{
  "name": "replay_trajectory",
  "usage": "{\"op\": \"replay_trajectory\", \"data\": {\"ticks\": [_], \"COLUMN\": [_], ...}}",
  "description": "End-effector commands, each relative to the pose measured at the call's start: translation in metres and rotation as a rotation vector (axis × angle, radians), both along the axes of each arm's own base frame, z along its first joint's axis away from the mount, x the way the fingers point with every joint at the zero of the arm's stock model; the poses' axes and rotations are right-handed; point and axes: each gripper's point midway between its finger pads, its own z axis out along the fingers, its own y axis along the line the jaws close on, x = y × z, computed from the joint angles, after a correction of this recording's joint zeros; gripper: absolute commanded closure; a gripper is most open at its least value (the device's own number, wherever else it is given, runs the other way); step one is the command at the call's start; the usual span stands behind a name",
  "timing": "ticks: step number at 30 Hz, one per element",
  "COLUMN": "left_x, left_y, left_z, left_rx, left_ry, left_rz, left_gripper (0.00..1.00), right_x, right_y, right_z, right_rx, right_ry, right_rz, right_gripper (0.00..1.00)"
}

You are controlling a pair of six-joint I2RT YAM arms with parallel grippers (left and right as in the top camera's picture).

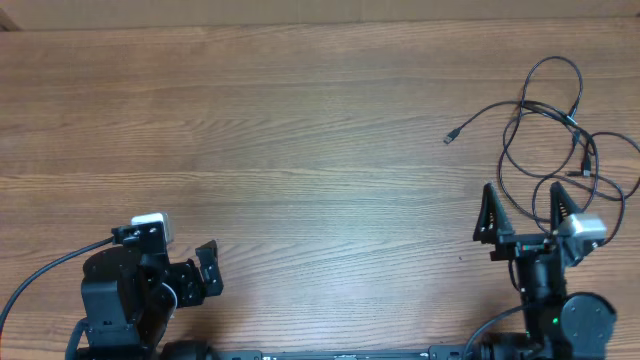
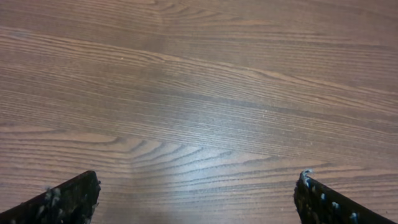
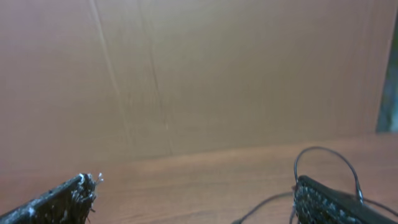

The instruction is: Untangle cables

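Now | left pincer spread wide, angled down | right pincer spread wide (held level) near cables

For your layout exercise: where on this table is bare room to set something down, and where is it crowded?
Bare: from the table's left edge to the loose plug, and between the left pincer and right pincer. Crowded: the cables looping far right.

Open table across left and centre, cables looped just ahead of right hand (far-right corner)
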Motion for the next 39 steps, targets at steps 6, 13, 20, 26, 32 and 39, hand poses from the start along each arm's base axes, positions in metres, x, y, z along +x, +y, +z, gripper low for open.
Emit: {"op": "replay_trajectory", "data": {"ticks": [6, 13, 20, 26, 32, 39], "left_x": [-0.001, -0.001, -0.001, -0.001, -0.001, -0.001], "left_y": [-0.001, -0.001, -0.001, -0.001, -0.001, -0.001], "left_z": [0.0, 0.0, 0.0, 0.0, 0.0, 0.0], "left_rx": [-0.017, -0.017, -0.017, -0.017, -0.017, -0.017], "left_ry": [-0.004, -0.004, -0.004, -0.004, -0.004, -0.004], "left_rz": [0.011, 0.011, 0.011, 0.011, 0.011, 0.011], "left_gripper": [0.0, 0.0, 0.0, 0.0, 0.0, 0.0], "right_x": [0.008, 0.018, 0.019, 0.019, 0.019, 0.019], "right_y": [0.001, 0.0, 0.003, 0.003, 0.003, 0.003], "right_z": [-0.044, -0.098, -0.118, -0.118, -0.118, -0.118], "right_rx": [-0.005, -0.055, -0.016, -0.016, -0.016, -0.016], "right_ry": [-0.099, 0.065, 0.149, 0.15, 0.149, 0.15], "right_rz": [0.001, -0.009, 0.008, 0.008, 0.008, 0.008], "right_gripper": [0.0, 0.0, 0.0, 0.0, 0.0, 0.0]}}
